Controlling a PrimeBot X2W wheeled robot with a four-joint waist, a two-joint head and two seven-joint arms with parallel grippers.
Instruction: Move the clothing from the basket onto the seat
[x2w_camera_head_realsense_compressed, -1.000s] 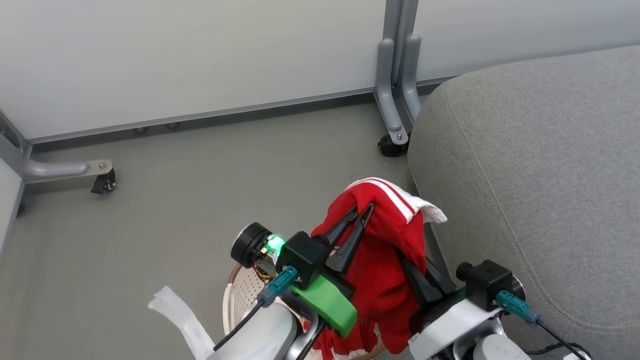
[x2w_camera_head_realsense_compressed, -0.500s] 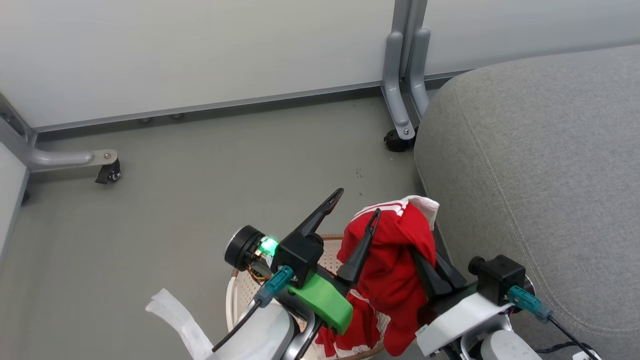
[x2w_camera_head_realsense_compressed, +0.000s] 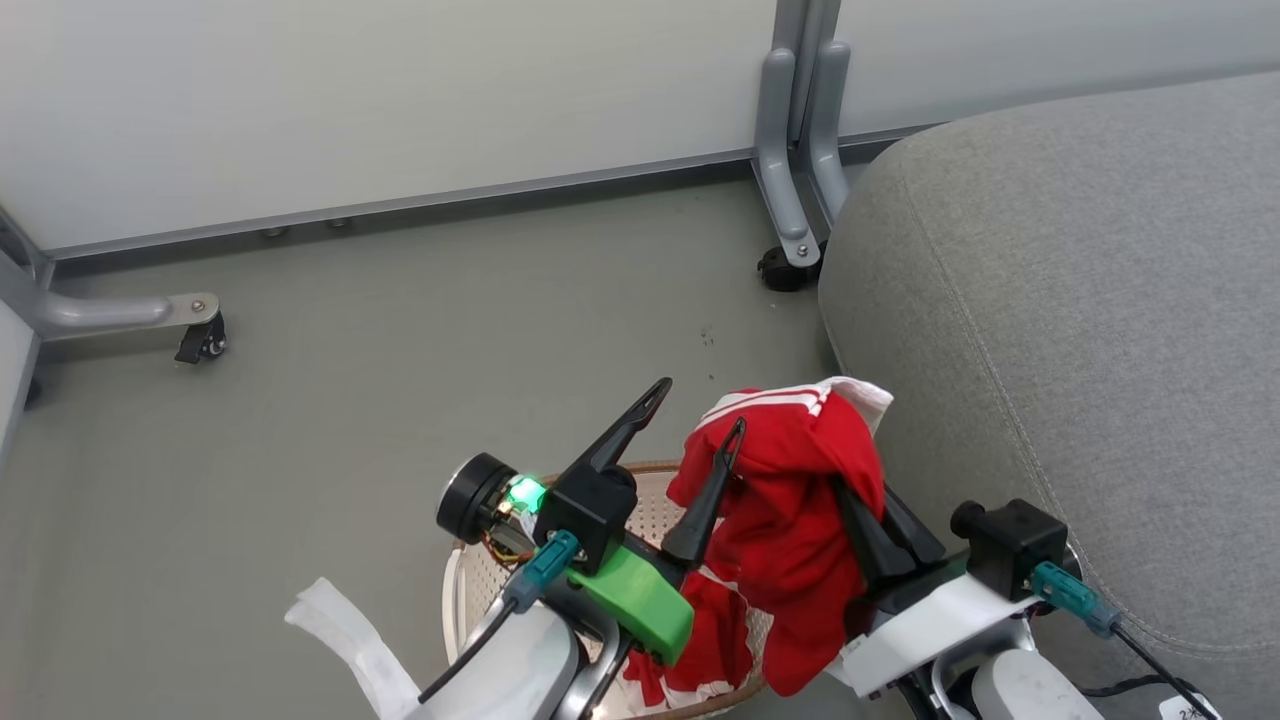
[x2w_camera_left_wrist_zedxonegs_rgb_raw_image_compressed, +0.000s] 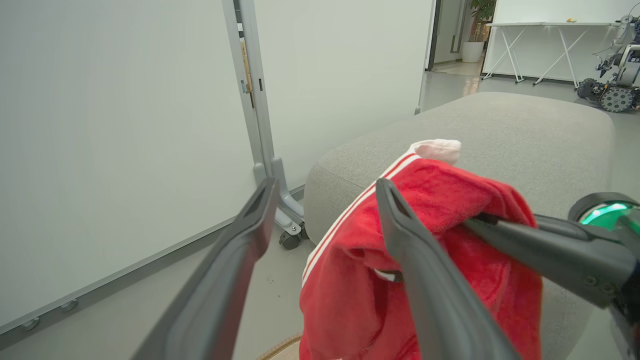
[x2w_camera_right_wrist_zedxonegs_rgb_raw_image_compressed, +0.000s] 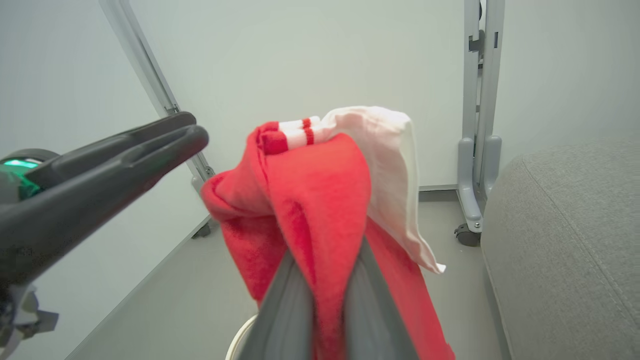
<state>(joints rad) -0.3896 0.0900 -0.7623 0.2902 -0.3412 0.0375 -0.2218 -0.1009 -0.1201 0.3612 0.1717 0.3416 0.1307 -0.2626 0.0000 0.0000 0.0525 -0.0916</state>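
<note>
Left end effector (x2w_camera_head_realsense_compressed: 702, 402) newly spread, right end effector (x2w_camera_head_realsense_compressed: 862, 505) gripping clothing (x2w_camera_head_realsense_compressed: 790, 480), seat (x2w_camera_head_realsense_compressed: 1080, 300) beside

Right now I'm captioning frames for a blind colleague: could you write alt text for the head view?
The right tool, shut, holds a soft red garment with white stripes up beside a large grey fabric seat cushion, over an oval cream perforated basket with a brown rim. The left tool stands open beside the garment, holding nothing.
</note>
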